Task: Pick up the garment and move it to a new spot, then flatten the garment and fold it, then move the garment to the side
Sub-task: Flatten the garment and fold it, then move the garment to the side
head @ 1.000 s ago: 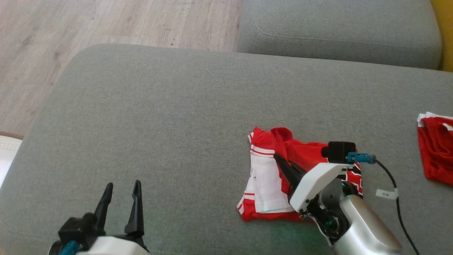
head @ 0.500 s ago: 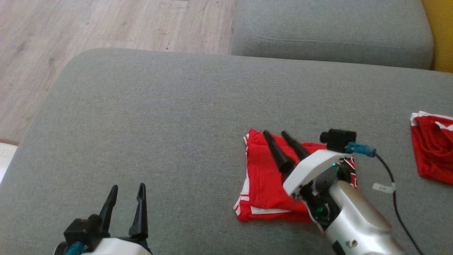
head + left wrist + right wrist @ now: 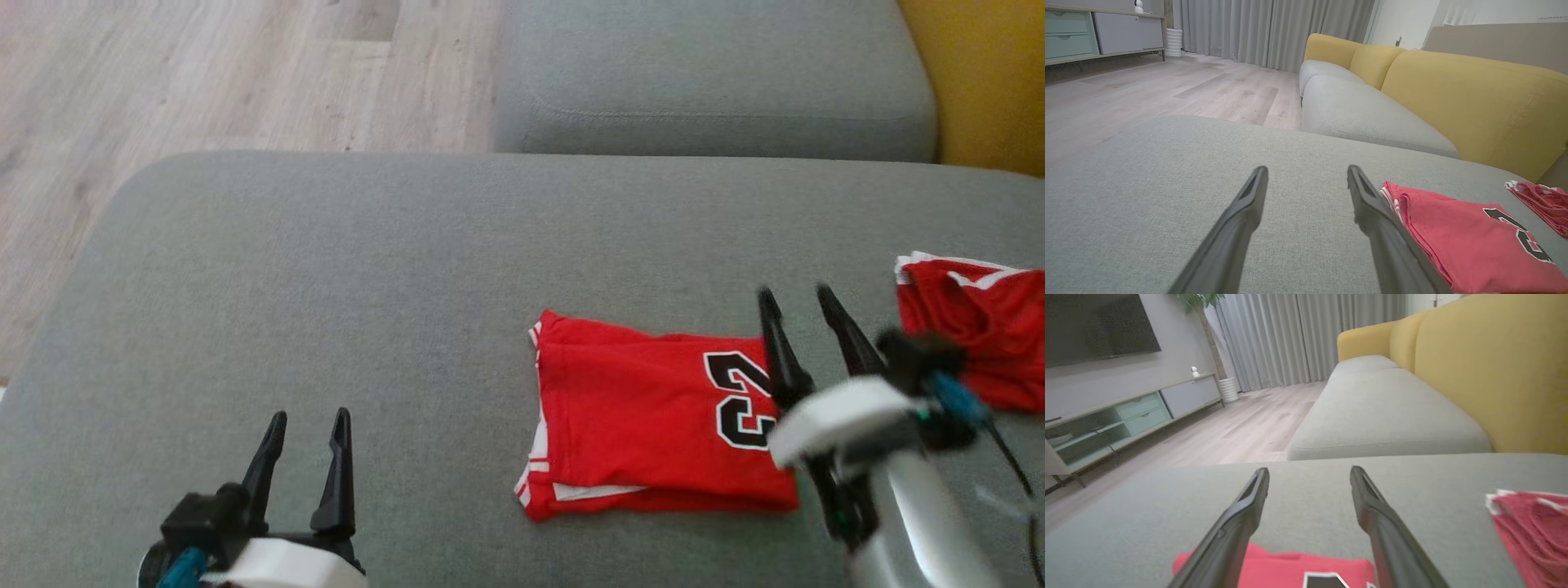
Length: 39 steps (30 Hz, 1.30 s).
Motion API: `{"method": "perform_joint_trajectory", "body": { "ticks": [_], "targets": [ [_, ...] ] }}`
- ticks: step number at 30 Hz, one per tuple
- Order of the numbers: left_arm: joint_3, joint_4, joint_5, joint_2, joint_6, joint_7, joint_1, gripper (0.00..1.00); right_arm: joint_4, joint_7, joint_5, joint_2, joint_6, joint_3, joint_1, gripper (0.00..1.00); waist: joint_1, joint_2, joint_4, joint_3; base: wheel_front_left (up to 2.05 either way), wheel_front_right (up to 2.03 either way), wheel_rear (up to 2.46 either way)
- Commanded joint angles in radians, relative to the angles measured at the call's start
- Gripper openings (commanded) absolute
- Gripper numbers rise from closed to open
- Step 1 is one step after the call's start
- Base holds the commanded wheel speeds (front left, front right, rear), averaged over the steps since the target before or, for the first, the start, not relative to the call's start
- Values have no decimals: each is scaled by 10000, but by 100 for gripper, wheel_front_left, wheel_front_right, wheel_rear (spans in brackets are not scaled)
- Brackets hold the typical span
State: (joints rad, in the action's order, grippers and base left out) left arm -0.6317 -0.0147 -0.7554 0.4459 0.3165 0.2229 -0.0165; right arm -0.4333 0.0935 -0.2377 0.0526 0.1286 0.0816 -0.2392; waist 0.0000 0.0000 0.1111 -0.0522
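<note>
Change: right gripper (image 3: 793, 291) off the garment (image 3: 653, 425); a second ago laid over it with fingers together, now spread and at its right end. White inner side up then, red face with the number up now. Head camera shifted as well.
Garment: red jersey, folded into a rough rectangle, flat on the gray cushion (image 3: 326, 286), right of centre in the head view. Black number with white outline at the right end, white trim along the left edge and lower left corner.
Right gripper: fingers spread, nothing between them. Above the garment's right end, tips past its far edge over bare cushion. Same in the right wrist view (image 3: 1309, 470), red fabric (image 3: 1290, 567) under the fingers. Contact with the fabric: cannot tell.
Left gripper: spread and empty (image 3: 311, 415), low at the left over bare cushion, well apart from the garment. In the left wrist view (image 3: 1307, 169), garment (image 3: 1474, 245) just right of the right finger.
Red cloth: bunched, white-trimmed (image 3: 971, 327), at the cushion's right side, near the right gripper, apart from the garment.
Surroundings: wood floor (image 3: 204, 65) beyond the cushion, gray seat (image 3: 710, 82) behind, yellow backrest (image 3: 988, 82) at the far right.
</note>
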Motion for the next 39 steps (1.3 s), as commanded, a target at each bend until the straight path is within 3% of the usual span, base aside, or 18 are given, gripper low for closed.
{"method": "perform_joint_trajectory", "body": {
  "ticks": [1, 6, 12, 24, 39],
  "targets": [
    [375, 209, 72, 52, -32, 164, -510, 100, 682, -31, 196, -11, 21, 38, 122, 100, 0, 0, -123, -110, 0, 0, 0],
    [489, 79, 35, -66, -85, 268, -198, 100, 2124, -49, 551, -20, 21, -411, 1685, 100, 0, 0, -379, -336, 0, 0, 0],
    [666, -67, 44, -179, -240, 342, 171, 100, 2971, 141, 382, -22, 21, -596, 2963, 100, 0, 0, -455, -530, 0, 0, 0],
    [1022, -710, 54, -320, -540, 378, 456, 100, 2647, 645, 345, -23, 21, -512, 3256, 100, 0, 0, -505, -522, 0, 0, 0],
    [1167, -877, 172, -349, -639, 384, 333, 100, 2323, 516, 570, -24, 21, -702, 3016, 100, 0, 0, -342, -358, 0, 0, 0]
  ]
}}
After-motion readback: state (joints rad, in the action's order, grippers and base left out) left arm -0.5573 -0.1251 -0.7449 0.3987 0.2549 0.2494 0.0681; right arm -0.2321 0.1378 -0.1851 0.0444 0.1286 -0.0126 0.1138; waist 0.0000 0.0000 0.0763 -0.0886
